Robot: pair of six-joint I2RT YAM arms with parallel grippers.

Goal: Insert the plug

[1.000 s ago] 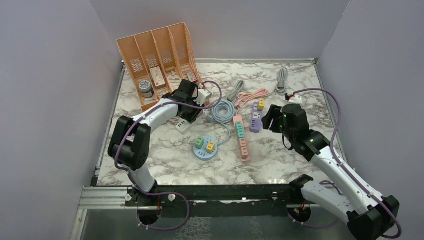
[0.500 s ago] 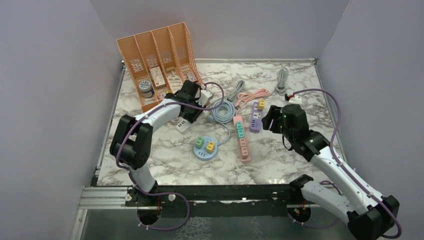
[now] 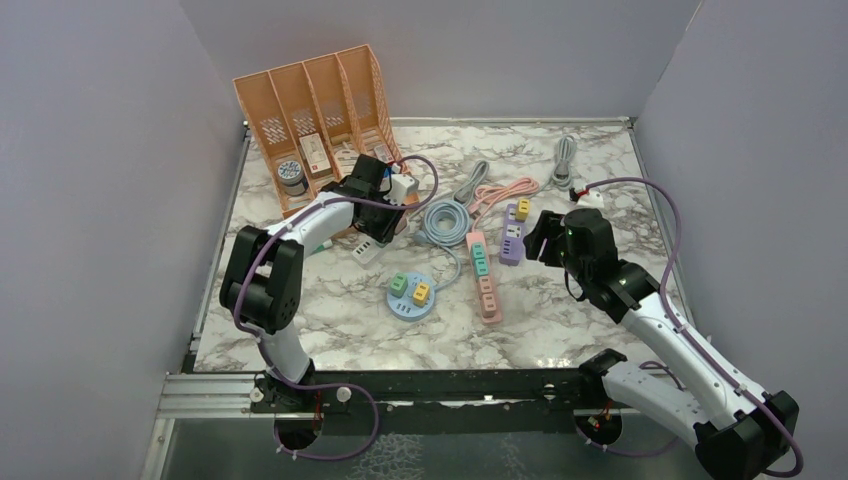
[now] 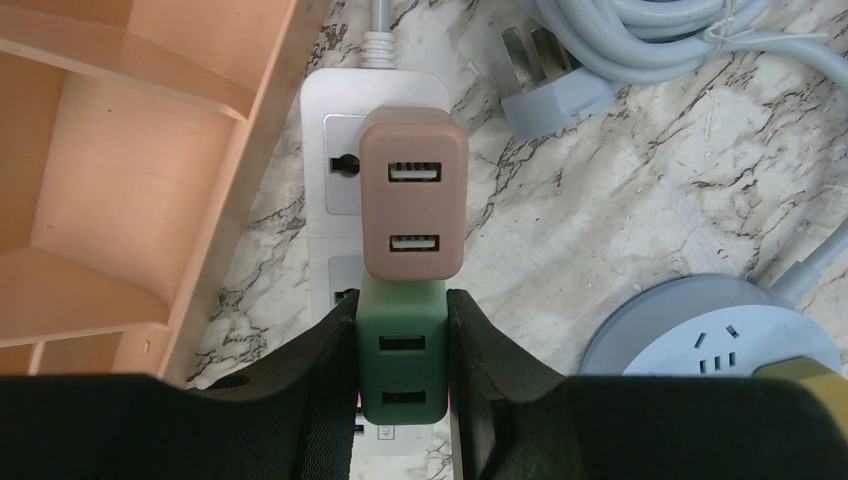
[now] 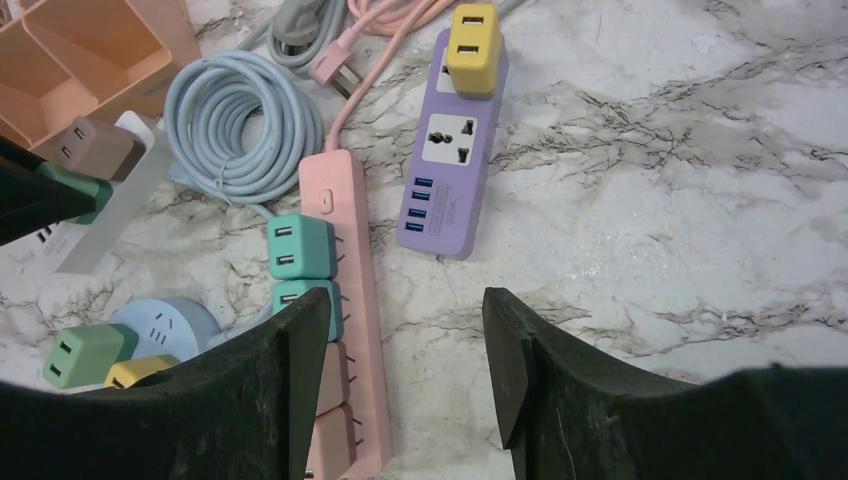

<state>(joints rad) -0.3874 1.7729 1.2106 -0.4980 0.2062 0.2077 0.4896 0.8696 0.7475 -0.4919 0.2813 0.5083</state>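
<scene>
My left gripper (image 4: 402, 345) is shut on a dark green USB charger plug (image 4: 402, 350) and holds it over the white power strip (image 4: 340, 170), right below a brown charger plug (image 4: 413, 190) seated in that strip. In the top view the left gripper (image 3: 372, 205) is beside the orange file rack (image 3: 310, 110). My right gripper (image 5: 405, 345) is open and empty above the marble, near the pink power strip (image 5: 350, 300) and the purple power strip (image 5: 450, 170).
A coiled light blue cable (image 3: 445, 220) and its plug (image 4: 550, 95) lie right of the white strip. A round blue socket hub (image 3: 410, 297) holds green and yellow chargers. The pink strip (image 3: 484, 275) holds several chargers. Grey and pink cables lie at the back.
My left gripper has stayed in about the same place over the white strip. The right arm has not moved.
</scene>
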